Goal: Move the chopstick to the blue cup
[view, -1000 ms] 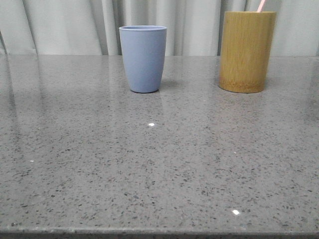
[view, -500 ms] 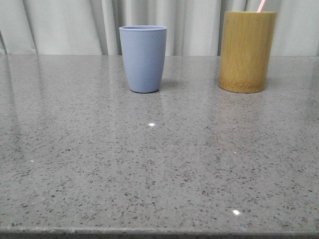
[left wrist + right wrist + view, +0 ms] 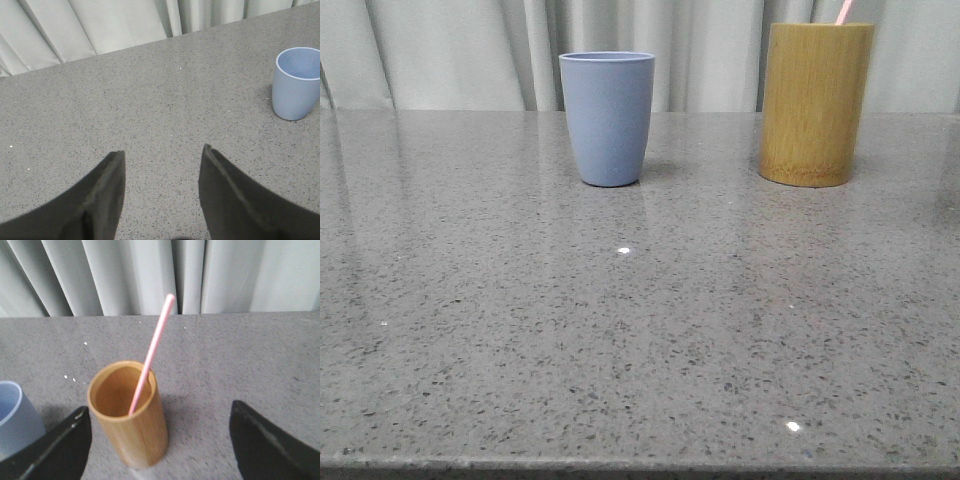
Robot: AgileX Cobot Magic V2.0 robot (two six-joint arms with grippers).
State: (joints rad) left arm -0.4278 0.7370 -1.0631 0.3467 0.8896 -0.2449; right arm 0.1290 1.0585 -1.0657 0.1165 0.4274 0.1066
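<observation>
Chopstick (image 3: 150, 357) leaning inside bamboo cylinder (image 3: 131, 415), blue cup (image 3: 607, 118) beside; both pincers spread, empty.

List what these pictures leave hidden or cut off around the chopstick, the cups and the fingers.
- Chopstick: lower end hidden inside the bamboo cylinder in the right wrist view; the front view's top edge cuts off all but a short piece.
- Blue cup: inside hidden by its wall in the front view.
- Right gripper and left gripper: finger bases cut off by the frame edge.
</observation>
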